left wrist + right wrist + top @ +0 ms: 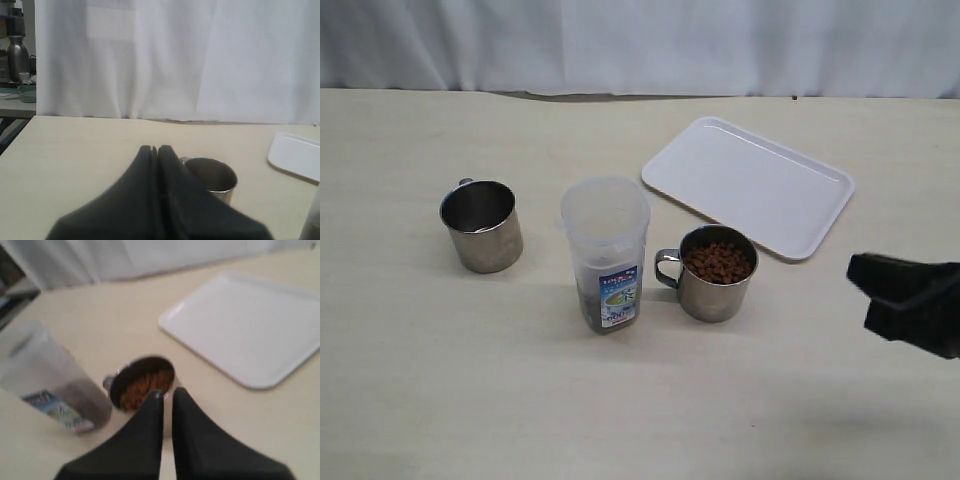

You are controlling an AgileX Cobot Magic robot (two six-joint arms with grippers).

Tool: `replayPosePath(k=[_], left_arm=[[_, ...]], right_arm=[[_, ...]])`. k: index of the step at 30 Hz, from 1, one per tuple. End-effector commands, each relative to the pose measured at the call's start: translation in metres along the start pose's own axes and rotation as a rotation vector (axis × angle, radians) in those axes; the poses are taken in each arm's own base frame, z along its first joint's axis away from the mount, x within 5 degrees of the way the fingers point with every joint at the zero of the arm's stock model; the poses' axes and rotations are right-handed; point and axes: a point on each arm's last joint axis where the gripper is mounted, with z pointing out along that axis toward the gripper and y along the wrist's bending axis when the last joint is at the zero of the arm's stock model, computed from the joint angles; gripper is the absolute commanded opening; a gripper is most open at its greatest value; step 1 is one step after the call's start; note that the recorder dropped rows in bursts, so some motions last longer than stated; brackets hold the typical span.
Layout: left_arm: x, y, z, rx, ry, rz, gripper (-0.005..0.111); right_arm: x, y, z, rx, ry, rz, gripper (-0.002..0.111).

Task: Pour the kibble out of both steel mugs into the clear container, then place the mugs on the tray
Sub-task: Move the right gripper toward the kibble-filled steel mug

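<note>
Counter (420,400) of pale wood tone is being shown from above in the exterior view, with a white curtain (640,40) hanging behind it. The clear container (605,250) is being shown upright near the middle, a dark layer lying in its base. The left mug (482,225) is standing well apart on its left side and is being seen as empty. The right mug (717,272) is standing just beside the container on the other side, its handle turned toward the container, and is being filled to near the rim by the kibble (720,262). The tray (748,185) is lying bare behind the right mug, near it but not touching. The right end effector (905,300) is being held above the counter at the right edge, apart from the right mug.

In the left wrist view, the left end effector (156,150) is being held closed, its fingers pressed together with nothing between them. The empty mug is being seen just beyond the fingertips.

In the right wrist view, the fingers of the right end effector are being held almost together, only a thin slit showing, and nothing is being gripped. The kibble-filled mug is being seen just past the tips, between the container and the tray.
</note>
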Motion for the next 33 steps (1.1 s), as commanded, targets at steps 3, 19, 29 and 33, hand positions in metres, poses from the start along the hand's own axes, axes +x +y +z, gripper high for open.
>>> replayPosePath(k=[3, 19, 29, 33], left_arm=[[-0.001, 0.000, 0.000, 0.001, -0.014, -0.007, 0.000], [-0.001, 0.000, 0.000, 0.001, -0.014, -0.009, 0.000], [-0.001, 0.000, 0.000, 0.001, -0.014, -0.007, 0.000], [-0.001, 0.000, 0.000, 0.001, -0.014, -0.007, 0.000]], right_arm=[[0.033, -0.015, 0.039, -0.100, 0.243, -0.008, 0.005], [0.056, -0.023, 0.068, -0.226, 0.213, -0.052, 0.015], [0.059, -0.007, 0.075, -0.238, 0.217, -0.161, 0.015], [0.062, 0.001, 0.081, -0.128, 0.216, -0.174, 0.015]])
